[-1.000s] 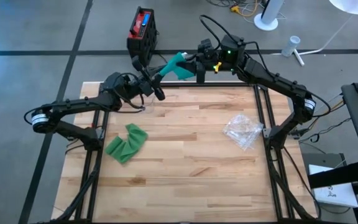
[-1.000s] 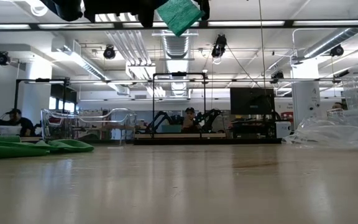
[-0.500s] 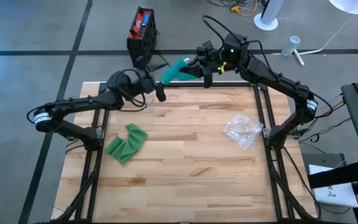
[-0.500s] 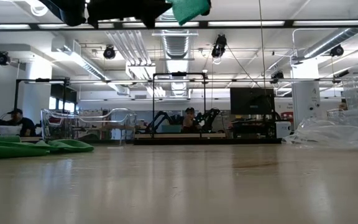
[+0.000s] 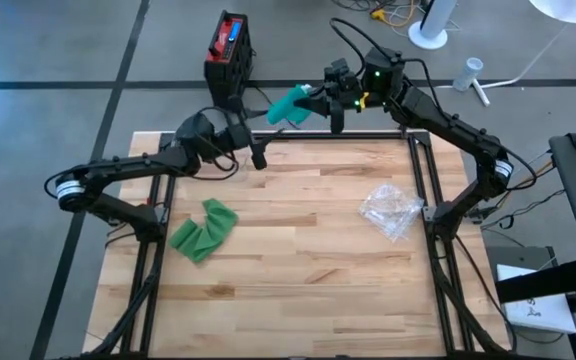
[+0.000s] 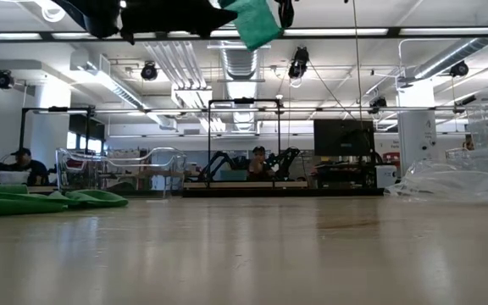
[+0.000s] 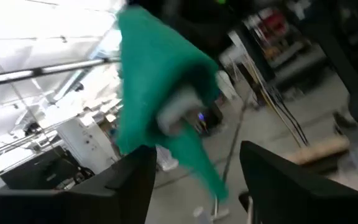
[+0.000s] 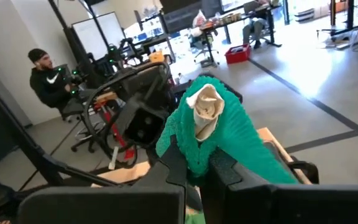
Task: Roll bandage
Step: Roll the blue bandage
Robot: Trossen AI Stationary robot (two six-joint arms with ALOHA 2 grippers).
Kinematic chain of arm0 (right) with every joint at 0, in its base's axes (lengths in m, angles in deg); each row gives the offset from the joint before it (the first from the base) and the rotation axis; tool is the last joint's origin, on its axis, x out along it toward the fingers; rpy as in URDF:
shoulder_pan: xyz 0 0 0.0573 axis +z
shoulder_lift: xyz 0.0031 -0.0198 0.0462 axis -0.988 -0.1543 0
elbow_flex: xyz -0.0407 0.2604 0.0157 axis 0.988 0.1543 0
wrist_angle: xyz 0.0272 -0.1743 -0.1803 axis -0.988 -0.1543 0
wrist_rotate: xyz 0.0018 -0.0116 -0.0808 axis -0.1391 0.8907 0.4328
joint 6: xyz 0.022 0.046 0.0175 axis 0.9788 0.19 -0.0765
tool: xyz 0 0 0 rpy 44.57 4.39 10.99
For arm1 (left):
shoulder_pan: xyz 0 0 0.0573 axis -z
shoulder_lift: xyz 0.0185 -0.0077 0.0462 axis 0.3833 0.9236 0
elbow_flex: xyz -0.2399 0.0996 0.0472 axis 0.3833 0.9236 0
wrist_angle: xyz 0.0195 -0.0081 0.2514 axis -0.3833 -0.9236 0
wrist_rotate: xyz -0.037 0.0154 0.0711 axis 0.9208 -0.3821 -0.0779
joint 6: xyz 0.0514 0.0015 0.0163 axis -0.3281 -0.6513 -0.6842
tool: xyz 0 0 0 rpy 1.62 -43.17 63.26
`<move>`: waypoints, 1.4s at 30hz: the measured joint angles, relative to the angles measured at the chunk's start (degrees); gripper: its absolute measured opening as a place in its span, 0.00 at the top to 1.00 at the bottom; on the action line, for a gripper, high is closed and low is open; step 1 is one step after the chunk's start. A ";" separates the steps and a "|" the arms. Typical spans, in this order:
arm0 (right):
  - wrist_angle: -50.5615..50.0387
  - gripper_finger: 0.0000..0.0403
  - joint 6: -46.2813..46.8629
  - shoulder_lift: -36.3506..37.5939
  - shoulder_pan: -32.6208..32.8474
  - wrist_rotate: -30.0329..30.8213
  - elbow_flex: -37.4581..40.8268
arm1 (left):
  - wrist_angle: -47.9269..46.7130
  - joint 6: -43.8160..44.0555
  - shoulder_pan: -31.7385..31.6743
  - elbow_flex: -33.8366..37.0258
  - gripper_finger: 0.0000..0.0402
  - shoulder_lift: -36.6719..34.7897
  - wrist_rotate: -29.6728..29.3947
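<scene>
A green bandage (image 5: 288,106), bunched around a cream core (image 8: 207,111), hangs high over the table's far edge, with my right gripper (image 5: 315,100) shut on it. It also shows at the top of the low view as the bandage (image 6: 255,21). My left gripper (image 5: 259,154) stands open just to the near left of it, and touches nothing. In the left wrist view the bandage (image 7: 154,81) floats beyond that gripper's spread fingers (image 7: 138,177). A second green bandage (image 5: 203,230) lies loosely folded on the table at the left. My right gripper pinches the bandage's bunched green cloth (image 8: 194,152) between its two fingers, just below the cream core. The fingers come about level from the table's right. The bandage is lifted clear of the table, and a loose green flap (image 8: 260,158) trails beside the fingers.
A crumpled clear plastic bag (image 5: 392,210) lies at the table's right. A red and black box (image 5: 228,45) stands on the floor beyond the far edge. People sit at desks in the room behind. The middle and near part of the wooden table (image 5: 298,290) is bare.
My left gripper has let go of the bandage's trailing end, rolled its wrist and drawn back a little toward the near edge. The strip that stretched between the two grippers now hangs bunched at my right gripper, which has shifted slightly toward the far right.
</scene>
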 joint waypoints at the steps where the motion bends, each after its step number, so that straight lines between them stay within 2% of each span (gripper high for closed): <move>1: 0.00 0.97 -0.25 0.00 0.00 -0.06 0.00 | 2.02 1.22 -0.30 0.00 0.45 0.44 0.02; 6: -0.04 0.97 -0.68 -0.13 0.22 -0.65 0.00 | 10.36 6.08 -2.17 0.00 0.43 4.27 0.93; 10: 0.00 0.97 -0.66 -0.13 0.20 -0.60 0.00 | 16.83 5.40 -2.16 -0.92 0.41 9.23 1.58; 14: -0.50 0.97 -0.26 -0.17 0.22 -0.62 0.04 | 20.62 5.22 -2.19 -4.35 0.43 14.04 1.57; 19: -2.65 0.97 -0.69 -0.17 0.20 -0.59 0.07 | 20.80 5.35 -2.19 -8.63 0.52 17.18 0.98; 22: -3.41 0.97 -1.30 -0.17 0.20 -0.60 0.07 | 20.32 5.45 -2.22 -9.34 0.66 17.43 0.76; 25: -3.29 0.97 -1.70 -0.17 0.07 -0.57 0.07 | 19.01 5.18 -2.24 -8.79 0.89 16.37 0.58; 27: -3.40 0.97 -1.82 -0.17 0.07 -0.64 0.07 | 16.14 4.90 -2.46 -8.08 0.96 14.70 -0.38; 33: -4.46 0.97 -1.15 0.11 0.04 -1.34 0.09 | 11.50 -4.69 -2.50 -4.20 0.99 8.09 -13.69; 42: -5.09 0.97 0.27 0.11 -1.66 -1.33 0.11 | 10.09 -11.86 -2.47 3.03 1.00 -1.76 -22.47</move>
